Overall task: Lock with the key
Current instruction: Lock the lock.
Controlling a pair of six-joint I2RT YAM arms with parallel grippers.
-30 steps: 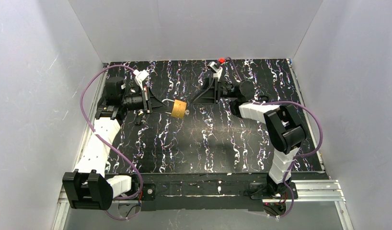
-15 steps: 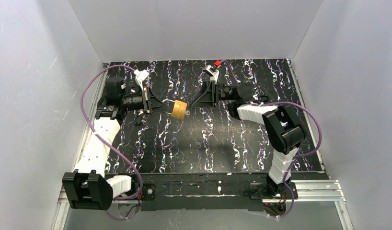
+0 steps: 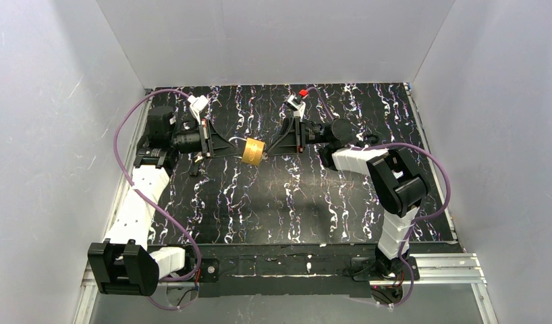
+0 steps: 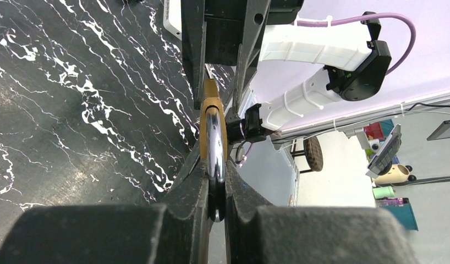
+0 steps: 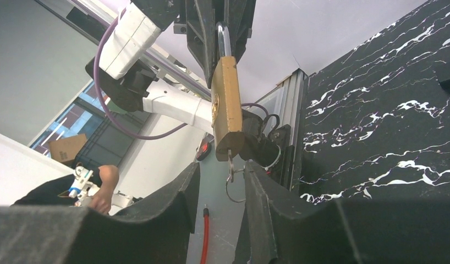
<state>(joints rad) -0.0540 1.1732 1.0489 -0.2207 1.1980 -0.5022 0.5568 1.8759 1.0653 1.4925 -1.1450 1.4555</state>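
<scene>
Holding small brass-gold rectangular padlock (image 3: 253,151) by silver shackle (image 4: 213,137): left gripper (image 3: 231,146) clamped, at padlock's 9 o'clock, above table. Small silver key (image 5: 230,161) apparently seated in keyway. Right gripper (image 5: 223,176) at 3 o'clock, jaws apart astride key, not gripping. Left to do: grip key, turn.

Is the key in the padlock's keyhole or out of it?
In. The key pokes out of the bottom of the lock, between the jaws of the right gripper.
</scene>
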